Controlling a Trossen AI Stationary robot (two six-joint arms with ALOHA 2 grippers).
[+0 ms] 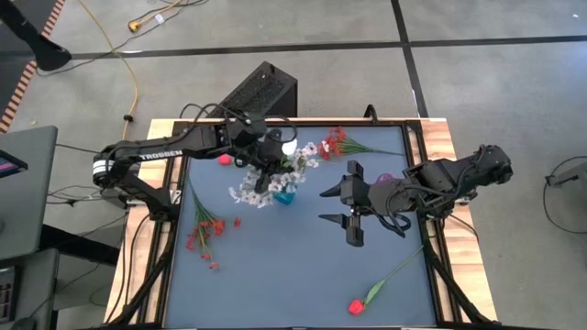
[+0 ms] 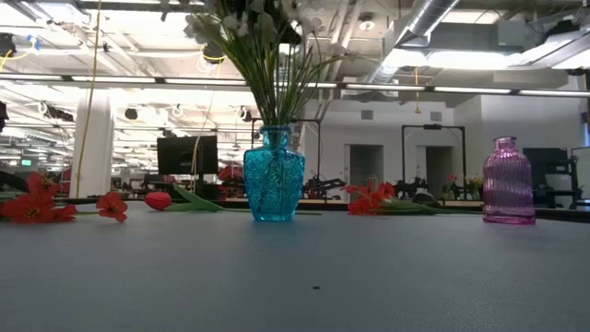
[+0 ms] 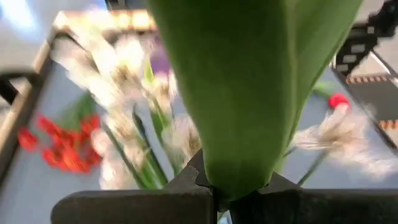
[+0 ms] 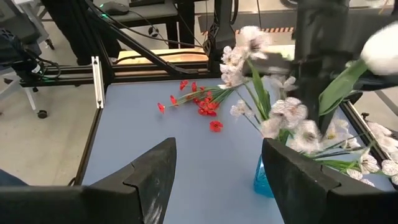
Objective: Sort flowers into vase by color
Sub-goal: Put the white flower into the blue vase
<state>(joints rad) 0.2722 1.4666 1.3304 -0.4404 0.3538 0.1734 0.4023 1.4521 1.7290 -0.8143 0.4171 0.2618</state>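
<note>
- Two vases stand on the blue table (image 1: 275, 275): a teal vase (image 2: 274, 175) near the middle, crowded with white flowers (image 1: 261, 183), and a pink vase (image 2: 508, 181) over by the right arm, with nothing in it that I can see.
- At the left side of the table lies a spray of small red blossoms (image 1: 204, 229) on thin green stems, untouched and well apart from both vases.
- Over the teal vase hangs the left gripper (image 1: 268, 158), clenched on a green stem with a broad leaf (image 3: 249, 93); its white bud (image 1: 289, 146) shows just beyond the arm. The stem looks about to go in with the other whites.
- Behind the white bunch, toward the far edge, lies another red spray (image 1: 341, 142).
- The right gripper (image 1: 344, 206) waits right of the teal vase, fingers spread wide and holding nothing.
- Near the front right corner lies a single red bud (image 1: 356, 306) on a long stem.
- These stems look light, thin and springy, likely wire in plastic, so they should bend rather than break. The heads are soft and would crush or slip. I would take hold low to mid stem, clear of leaves, since a leaf in the grip may let the stem twist.
</note>
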